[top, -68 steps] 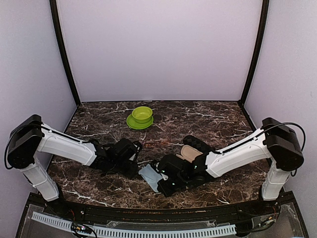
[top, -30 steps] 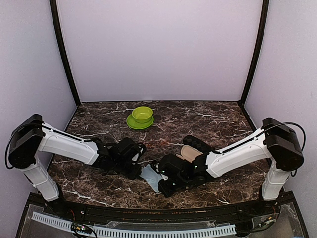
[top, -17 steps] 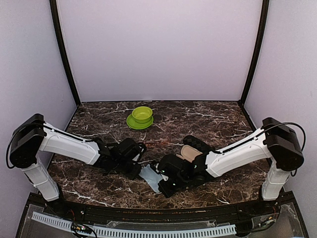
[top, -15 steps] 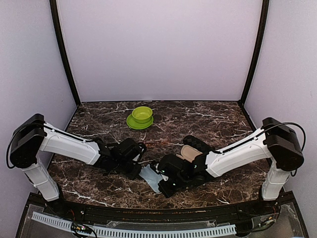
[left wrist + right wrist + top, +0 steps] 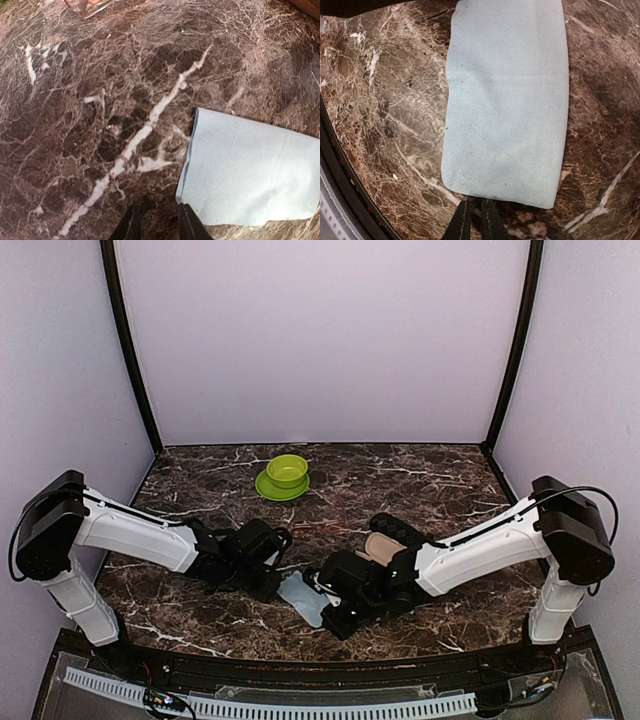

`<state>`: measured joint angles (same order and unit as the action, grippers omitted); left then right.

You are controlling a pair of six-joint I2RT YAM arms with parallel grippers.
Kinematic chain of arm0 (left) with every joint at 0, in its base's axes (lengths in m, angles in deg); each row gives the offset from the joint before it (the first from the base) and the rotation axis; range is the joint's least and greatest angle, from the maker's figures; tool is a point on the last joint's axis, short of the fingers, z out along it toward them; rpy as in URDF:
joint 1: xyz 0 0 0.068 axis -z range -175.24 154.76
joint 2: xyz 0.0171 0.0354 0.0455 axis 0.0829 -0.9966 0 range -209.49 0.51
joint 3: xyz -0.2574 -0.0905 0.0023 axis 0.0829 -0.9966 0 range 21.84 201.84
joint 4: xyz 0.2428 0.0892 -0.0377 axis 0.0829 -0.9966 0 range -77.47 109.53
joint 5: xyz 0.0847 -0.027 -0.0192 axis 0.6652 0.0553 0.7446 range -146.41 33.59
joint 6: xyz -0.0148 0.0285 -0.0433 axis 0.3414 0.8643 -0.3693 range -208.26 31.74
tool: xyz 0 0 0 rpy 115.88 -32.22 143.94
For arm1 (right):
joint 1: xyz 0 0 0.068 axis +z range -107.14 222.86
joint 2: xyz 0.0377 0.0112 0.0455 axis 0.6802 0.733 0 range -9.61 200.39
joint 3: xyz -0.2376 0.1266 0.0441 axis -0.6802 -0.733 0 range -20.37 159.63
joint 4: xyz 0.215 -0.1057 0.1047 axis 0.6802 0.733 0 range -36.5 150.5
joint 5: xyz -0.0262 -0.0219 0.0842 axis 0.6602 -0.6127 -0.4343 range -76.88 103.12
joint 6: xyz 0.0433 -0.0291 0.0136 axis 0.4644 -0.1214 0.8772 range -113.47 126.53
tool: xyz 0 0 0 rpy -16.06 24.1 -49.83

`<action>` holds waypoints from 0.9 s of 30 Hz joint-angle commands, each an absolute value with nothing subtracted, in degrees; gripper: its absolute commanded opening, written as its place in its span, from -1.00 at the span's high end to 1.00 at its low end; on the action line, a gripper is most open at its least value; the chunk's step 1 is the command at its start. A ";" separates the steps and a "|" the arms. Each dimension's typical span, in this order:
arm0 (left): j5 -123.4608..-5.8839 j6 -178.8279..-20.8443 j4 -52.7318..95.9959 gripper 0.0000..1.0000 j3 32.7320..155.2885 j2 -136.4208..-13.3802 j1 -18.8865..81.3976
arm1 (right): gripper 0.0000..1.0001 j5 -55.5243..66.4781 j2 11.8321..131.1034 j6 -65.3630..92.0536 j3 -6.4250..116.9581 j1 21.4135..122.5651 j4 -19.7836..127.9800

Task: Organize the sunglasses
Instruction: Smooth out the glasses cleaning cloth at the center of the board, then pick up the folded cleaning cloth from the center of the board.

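Observation:
Only a corner of the sunglasses (image 5: 87, 4) shows, a reddish translucent pair at the top edge of the left wrist view, far ahead of the fingers. My left gripper (image 5: 158, 210) (image 5: 272, 580) is low over the marble. Its jaws stand a little apart with bare table between them, and its right finger (image 5: 189, 222) is at the near corner of a light blue cloth (image 5: 250, 175). My right gripper (image 5: 476, 202) (image 5: 325, 608) has its fingers nearly together just short of the cloth's (image 5: 507, 100) near edge, holding nothing. The cloth (image 5: 301, 595) lies flat between the two grippers.
A brown-and-beige case (image 5: 380, 547) and a black bumpy case (image 5: 400, 530) lie behind the right wrist. A green bowl (image 5: 287, 470) on a green plate (image 5: 268, 486) stands at the back. The table's near rim (image 5: 340, 165) runs along the left of the right wrist view.
The left gripper has crept a little toward the cloth's corner. The cloth has shifted slightly left and lies flatter. The right arm has barely moved.

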<state>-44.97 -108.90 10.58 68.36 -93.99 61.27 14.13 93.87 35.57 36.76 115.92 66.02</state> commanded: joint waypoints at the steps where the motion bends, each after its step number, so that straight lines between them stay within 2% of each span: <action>1: -46.46 -109.08 7.79 0.43 67.19 -89.72 61.49 | 0.77 14.17 91.93 35.62 36.95 115.20 69.00; 8: -46.08 -109.21 8.81 0.40 67.72 -88.51 61.45 | 0.61 13.37 86.70 39.01 33.47 112.73 65.72; 12: -46.89 -108.43 9.63 0.24 69.56 -89.46 61.00 | 0.56 13.19 85.10 41.89 31.30 110.59 64.44; 19: -58.58 -105.63 12.45 0.06 72.65 -91.19 56.54 | 0.51 12.47 86.95 45.05 30.82 109.65 62.88; 27: -68.33 -102.89 14.73 0.04 74.58 -94.85 52.04 | 0.50 10.86 89.91 45.99 31.34 109.62 60.56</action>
